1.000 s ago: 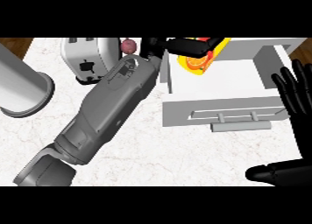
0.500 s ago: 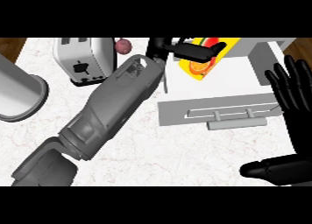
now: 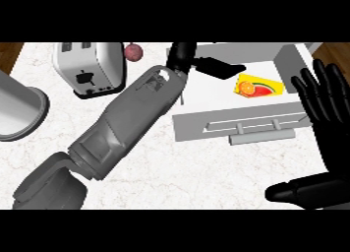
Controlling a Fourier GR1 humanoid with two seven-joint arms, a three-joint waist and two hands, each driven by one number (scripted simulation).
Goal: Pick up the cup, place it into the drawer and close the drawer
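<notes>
Cup point(image 3: 258, 87) lies in the drawer point(image 3: 236, 120) near its right wall, our left hand point(image 3: 207, 64) open above; right hand point(image 3: 323, 98) open, should push the front squarely.

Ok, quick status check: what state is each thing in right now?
Drawer: open, front panel pulled toward the robot.
Cup: yellow with fruit print, lying inside the drawer.
Left hand: over the drawer beside the cup, holding nothing; fingers straight.
Right hand: open, fingers up, resting at the view's right edge.
Toaster: upright on the counter, slots empty.
</notes>
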